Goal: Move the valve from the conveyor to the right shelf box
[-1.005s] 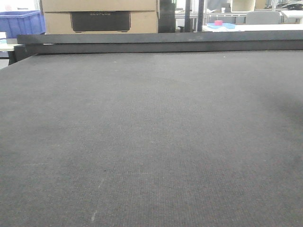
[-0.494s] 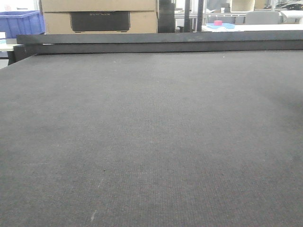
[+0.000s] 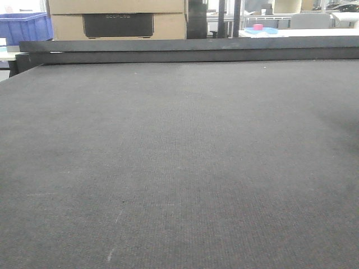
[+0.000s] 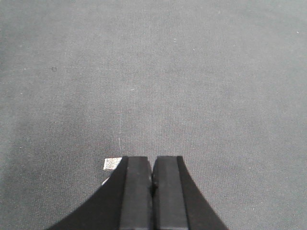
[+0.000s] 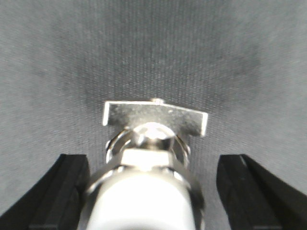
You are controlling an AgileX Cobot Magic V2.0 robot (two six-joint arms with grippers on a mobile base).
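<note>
Right wrist view: the valve (image 5: 147,158) sits on the conveyor (image 5: 153,48), centred between the fingers of your wide-open right claw (image 5: 153,165), its long axis pointing forward. The left claw (image 4: 152,189) is closed and empty, so close the right.

Flat, soft light across all 3 views. Front view: my conveyor (image 3: 179,168) looks dim and grainy, a broad faint shadow darkening its right side, while the room behind (image 3: 314,17) burns bright. Left wrist: the weave is crisp, paler at centre, darker toward the corners; my left gripper (image 4: 152,191) shows near-black, little detail. Right wrist: the valve (image 5: 152,143) sits too close to focus (its near body a pale blur), glare on its metal plate, a smudged shadow on the conveyor around it. My right gripper (image 5: 153,191) frames it, soft-edged and black.
</note>
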